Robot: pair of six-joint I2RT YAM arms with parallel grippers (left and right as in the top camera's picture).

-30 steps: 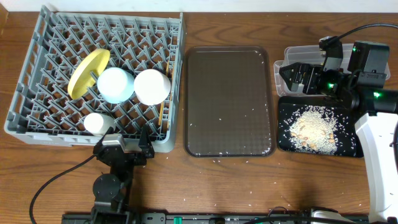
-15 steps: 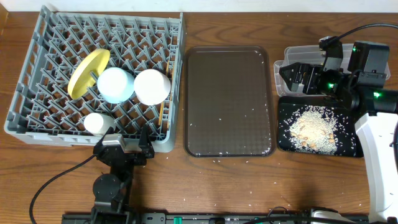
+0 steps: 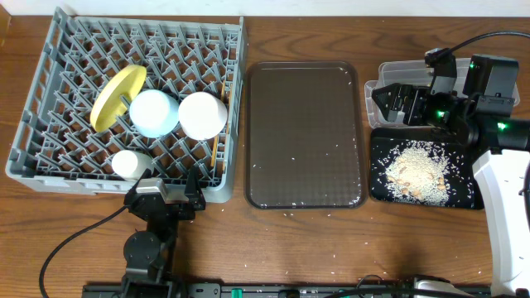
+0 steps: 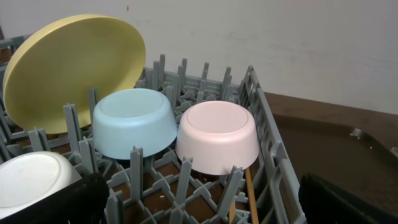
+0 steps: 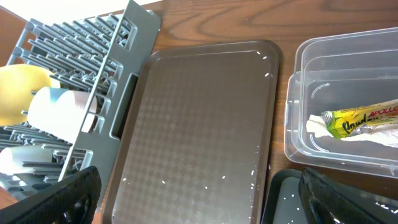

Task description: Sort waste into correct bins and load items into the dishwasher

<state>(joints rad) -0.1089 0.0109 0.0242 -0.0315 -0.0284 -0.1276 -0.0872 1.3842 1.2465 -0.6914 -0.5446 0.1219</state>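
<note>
The grey dish rack [image 3: 50, 157] holds the yellow plate [image 3: 118, 97] on edge, the light blue bowl [image 3: 154, 112] and pale pink bowl [image 3: 203, 115] upside down, the white cup [image 3: 132, 164] and two chopsticks [image 3: 216, 149]. The same items show in the left wrist view: plate [image 4: 68, 68], blue bowl [image 4: 134, 121], pink bowl [image 4: 217, 135], chopsticks [image 4: 250, 199]. The clear tub [image 5: 348, 106] holds the white wrapper [image 5: 367, 135] and the yellow-and-green sachet [image 5: 364, 117]. Beige crumbs [image 3: 418, 174] lie in the black tray [image 3: 379, 186]. My left gripper [image 3: 165, 199] is open at the rack's near edge. My right gripper [image 3: 386, 103] is open and empty by the tub.
The dark brown serving tray [image 3: 305, 136] lies between rack and bins with a few crumbs on it; it fills the right wrist view [image 5: 199, 130]. Stray crumbs dot the table in front of it.
</note>
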